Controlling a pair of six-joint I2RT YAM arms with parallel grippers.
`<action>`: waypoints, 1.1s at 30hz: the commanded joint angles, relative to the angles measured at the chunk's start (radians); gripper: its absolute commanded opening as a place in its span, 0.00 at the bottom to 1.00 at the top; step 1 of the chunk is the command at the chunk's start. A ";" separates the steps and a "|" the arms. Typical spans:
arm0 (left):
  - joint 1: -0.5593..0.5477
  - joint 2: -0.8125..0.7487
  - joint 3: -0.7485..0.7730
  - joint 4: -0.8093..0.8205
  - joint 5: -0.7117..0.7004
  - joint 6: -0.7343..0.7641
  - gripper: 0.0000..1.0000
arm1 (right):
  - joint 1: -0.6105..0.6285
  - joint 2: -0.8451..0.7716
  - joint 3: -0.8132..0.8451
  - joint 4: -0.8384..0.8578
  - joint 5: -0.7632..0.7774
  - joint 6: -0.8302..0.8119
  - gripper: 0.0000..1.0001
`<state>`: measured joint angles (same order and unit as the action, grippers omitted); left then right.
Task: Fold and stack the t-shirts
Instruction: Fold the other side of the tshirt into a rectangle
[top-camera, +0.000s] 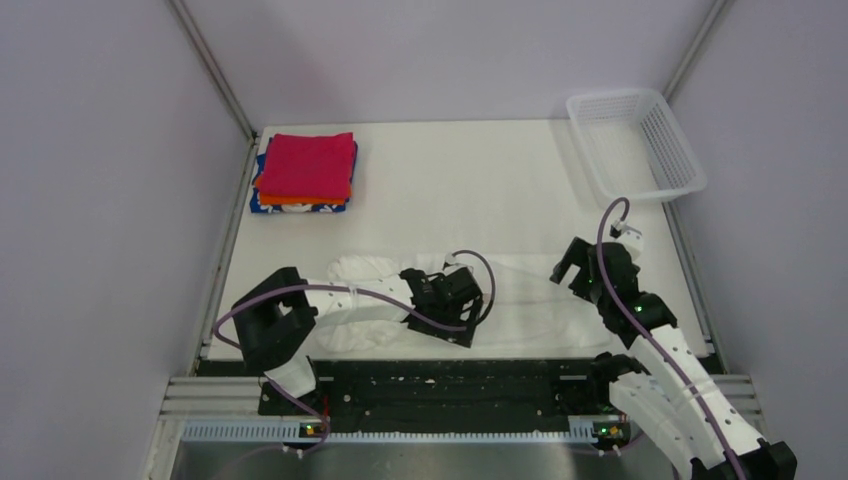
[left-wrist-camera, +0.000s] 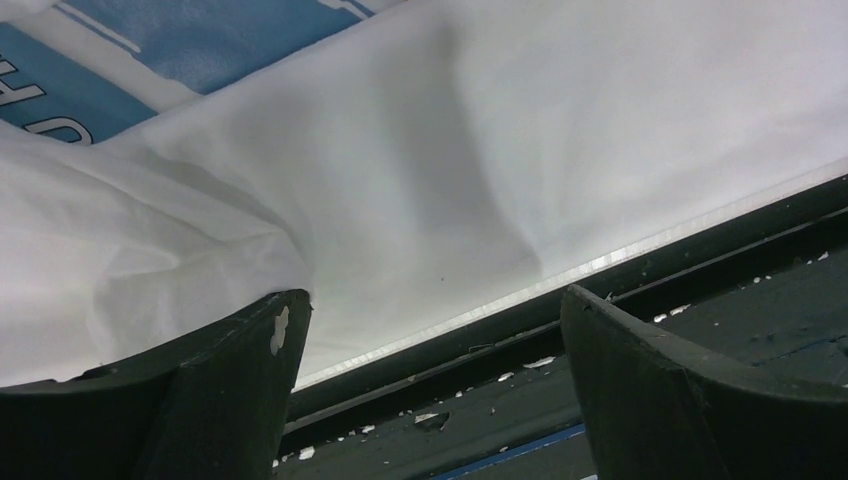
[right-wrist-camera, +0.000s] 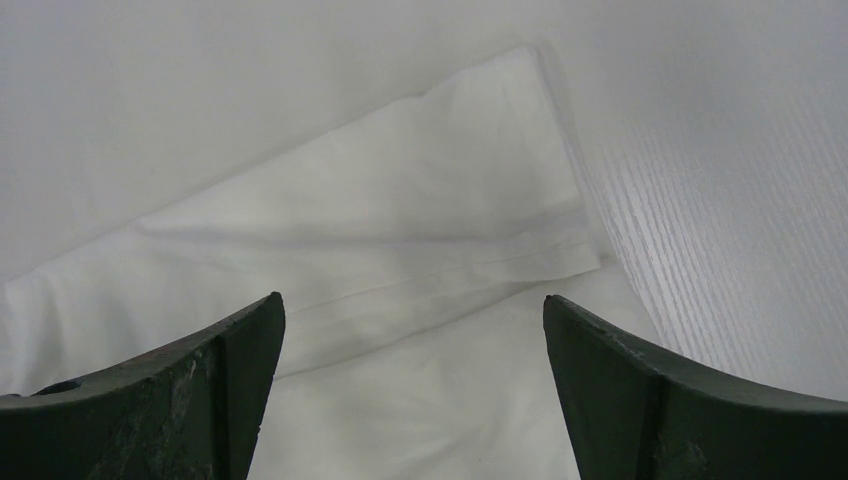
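Observation:
A white t-shirt (top-camera: 520, 300) lies spread along the table's near edge, bunched at its left end (top-camera: 365, 270). My left gripper (top-camera: 462, 318) is open over the shirt's near hem by the table edge; in the left wrist view (left-wrist-camera: 430, 300) the white cloth (left-wrist-camera: 450, 170) shows blue print at the top left, and the left finger (left-wrist-camera: 250, 370) touches a fold. My right gripper (top-camera: 570, 268) is open above the shirt's right part; the right wrist view (right-wrist-camera: 410, 300) shows a white sleeve (right-wrist-camera: 440, 220) just beyond the jaws. A folded stack (top-camera: 305, 172), magenta-red on orange on blue, sits far left.
A white mesh basket (top-camera: 635, 145) stands at the back right corner. A black rail (top-camera: 450, 385) runs along the table's near edge, just below the left gripper. Grey walls close in both sides.

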<state>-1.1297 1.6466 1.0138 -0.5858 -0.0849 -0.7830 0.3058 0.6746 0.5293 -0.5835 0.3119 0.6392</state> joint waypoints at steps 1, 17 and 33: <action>-0.011 -0.036 -0.009 -0.010 0.007 0.005 0.99 | 0.008 -0.022 -0.014 0.038 -0.025 -0.001 0.99; -0.010 -0.162 0.057 -0.027 -0.137 0.082 0.99 | 0.008 -0.036 -0.016 0.053 -0.045 -0.016 0.99; 0.100 -0.206 -0.154 0.004 0.001 -0.024 0.99 | 0.009 -0.026 -0.024 0.062 -0.049 -0.021 0.99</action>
<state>-1.0031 1.4387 0.8932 -0.6247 -0.2081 -0.7879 0.3058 0.6518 0.5148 -0.5613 0.2672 0.6285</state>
